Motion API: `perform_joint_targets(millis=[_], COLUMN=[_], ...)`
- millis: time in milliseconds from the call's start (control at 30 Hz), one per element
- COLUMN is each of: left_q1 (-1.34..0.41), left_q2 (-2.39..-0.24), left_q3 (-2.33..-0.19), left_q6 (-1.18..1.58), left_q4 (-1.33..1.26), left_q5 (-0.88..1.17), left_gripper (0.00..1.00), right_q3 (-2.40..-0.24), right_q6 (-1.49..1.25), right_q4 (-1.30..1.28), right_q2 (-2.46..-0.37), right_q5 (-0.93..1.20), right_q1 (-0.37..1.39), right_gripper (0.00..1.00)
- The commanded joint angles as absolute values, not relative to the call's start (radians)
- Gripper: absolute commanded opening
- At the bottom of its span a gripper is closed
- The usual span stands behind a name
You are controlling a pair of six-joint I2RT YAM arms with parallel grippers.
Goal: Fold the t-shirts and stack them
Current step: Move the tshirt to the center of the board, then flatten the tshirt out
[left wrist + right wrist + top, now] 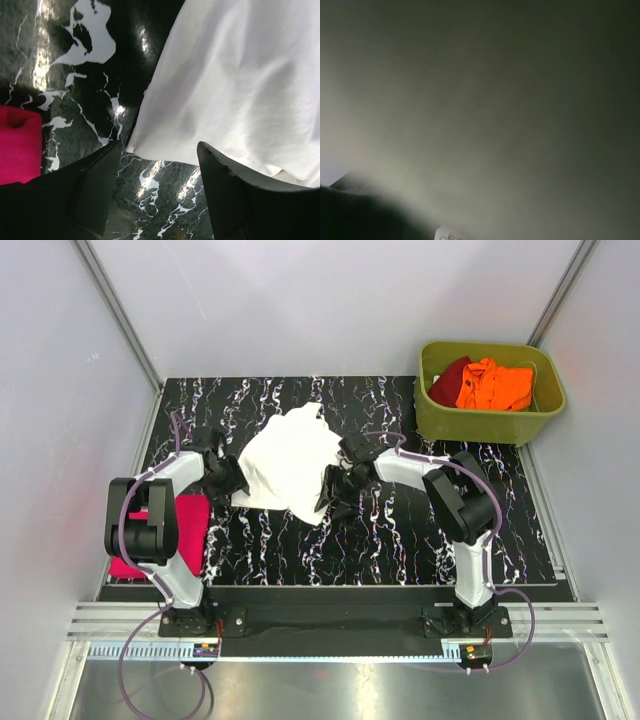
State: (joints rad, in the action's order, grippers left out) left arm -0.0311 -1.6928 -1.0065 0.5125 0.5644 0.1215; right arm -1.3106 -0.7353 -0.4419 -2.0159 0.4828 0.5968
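The white soft-cloth t-shirt [290, 460] lies rumpled on the black white-veined table [400, 540], nearer the far edge than the near one and left of the middle. You are, by my judgement, at the start of its fold. Your left gripper [157, 150] sits at the shirt's left hem with its fingers spread, the cloth's corner between them but not pinched. Your right gripper [335, 490] is at the shirt's near-right edge; its wrist view is only grey blur, but it is spread, not pinching. Next, both claws need to nip an edge and draw the cloth flat. Bare table lies toward the near and right edges. Mind the folded magenta-pink shirt [190, 515] by the near-left corner, and the olive-green plastic tub [480, 425] in the far-right corner, which holds an orange shirt [495, 385] and a dark red shirt [447, 380].
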Motion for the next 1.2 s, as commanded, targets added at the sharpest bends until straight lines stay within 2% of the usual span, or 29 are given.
perform_joint_targets(millis=[0, 33, 167, 200, 267, 300, 333, 400, 433, 500, 700, 833, 967, 1167], left_q1=[-0.028, -0.028, -0.026, -0.026, -0.026, -0.026, -0.026, -0.026, -0.026, -0.028, -0.028, -0.028, -0.028, -0.028], left_q2=[-1.739, -1.743, -1.729, -1.723, -1.704, -1.694, -1.666, -1.628, -1.576, -1.513, -1.208, -1.018, -0.917, -0.903], left_q3=[-1.038, -1.039, -1.028, -1.022, -1.009, -1.006, -1.008, -1.002, -0.996, -0.98, -0.972, -1.076, -1.178, -1.431], left_q6=[0.485, 0.482, 0.488, 0.489, 0.492, 0.494, 0.498, 0.514, 0.523, 0.554, 0.607, 0.585, 0.571, 0.558], left_q4=[0.515, 0.515, 0.506, 0.499, 0.495, 0.5, 0.506, 0.517, 0.517, 0.526, 0.571, 0.612, 0.615, 0.617], left_q5=[0.112, 0.117, 0.153, 0.158, 0.172, 0.173, 0.175, 0.179, 0.184, 0.196, 0.241, 0.238, 0.256, 0.359], left_gripper=[0.66, 0.62, 0.37, 0.23, 0.1, 0.0, 0.0, 0.0, 0.0, 0.0, 0.0, 0.0, 0.0, 0.0], right_q3=[-1.367, -1.376, -1.431, -1.44, -1.428, -1.416, -1.413, -1.407, -1.402, -1.42, -1.494, -1.531, -1.554, -1.667], right_q6=[-0.707, -0.704, -0.689, -0.692, -0.706, -0.71, -0.718, -0.732, -0.739, -0.73, -0.628, -0.586, -0.575, -0.534], right_q4=[-0.462, -0.468, -0.535, -0.54, -0.534, -0.531, -0.526, -0.522, -0.517, -0.528, -0.617, -0.626, -0.604, -0.591], right_q2=[-2.036, -2.054, -2.101, -2.106, -2.099, -2.092, -2.083, -2.072, -2.054, -2.036, -1.841, -1.63, -1.477, -1.335], right_q5=[0.476, 0.466, 0.44, 0.434, 0.408, 0.391, 0.359, 0.319, 0.286, 0.259, 0.115, 0.055, 0.005, -0.005], right_q1=[0.626, 0.635, 0.653, 0.658, 0.657, 0.657, 0.657, 0.655, 0.657, 0.657, 0.657, 0.657, 0.658, 0.657], right_gripper=[0.62, 0.62, 0.58, 0.52, 0.45, 0.41, 0.3, 0.19, 0.09, 0.0, 0.0, 0.0, 0.0, 0.0])
